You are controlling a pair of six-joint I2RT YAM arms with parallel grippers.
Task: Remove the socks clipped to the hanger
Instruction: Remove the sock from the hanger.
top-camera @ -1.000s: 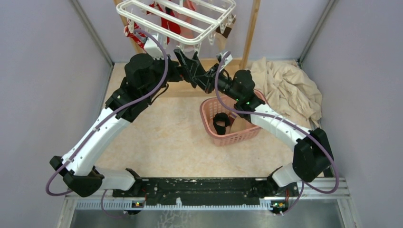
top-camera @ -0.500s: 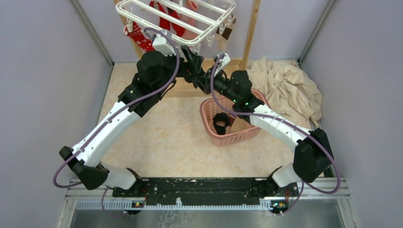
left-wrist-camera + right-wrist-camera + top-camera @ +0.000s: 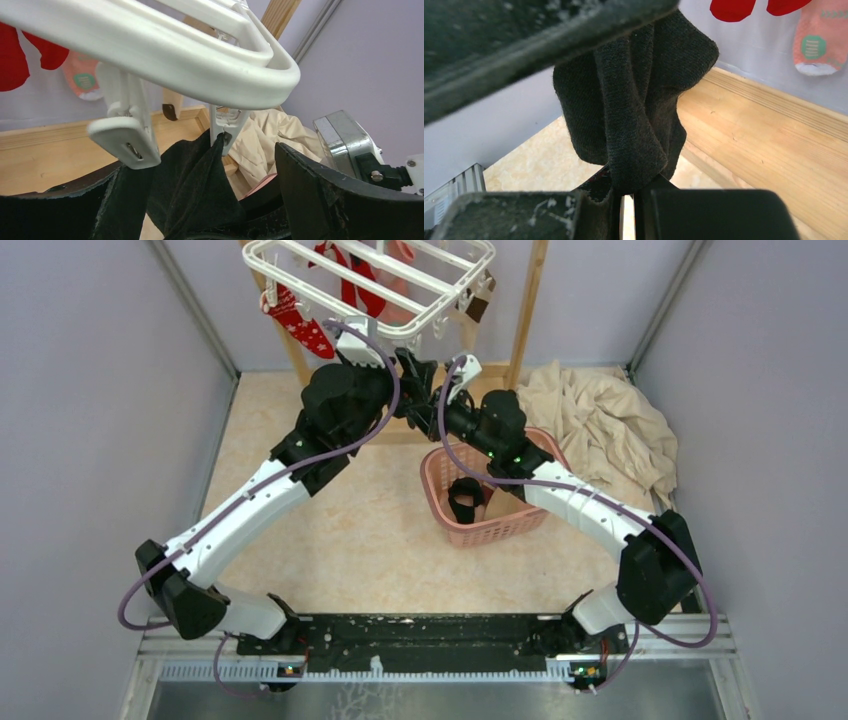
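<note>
- The socks (image 3: 305, 332) that remain hang clipped under the hanger (image 3: 175, 55), which is at the far end of the table, in front of the wooden frame (image 3: 528, 310); a red one with white pattern is at the left corner, and more red ones are further back
- a black sock (image 3: 195, 185) hangs from a clip (image 3: 226, 127) at the hanger's near right corner; its top is pinched in that clip and its body is bunched into folds below
- the right gripper (image 3: 626, 202) has its jaws together on the lower end of the black sock; the cloth is squeezed into the narrow slit between them
- the left gripper (image 3: 200, 165) is just below the hanger's rim with its jaws wide apart; the black sock hangs between them, and the left-hand finger (image 3: 60, 210) lies against or just beside the cloth; I cannot tell which
- a second, empty clip (image 3: 127, 132) dangles just left of the one holding the black sock
- a pink sock (image 3: 82, 75) with a green figure and a brown-tipped sock (image 3: 170, 107) hang further back
- a pink lattice basket (image 3: 500, 530) stands on the table under the right arm, with another black sock (image 3: 463, 500) inside
- a crumpled beige cloth (image 3: 600, 420) lies in the far right corner
</note>
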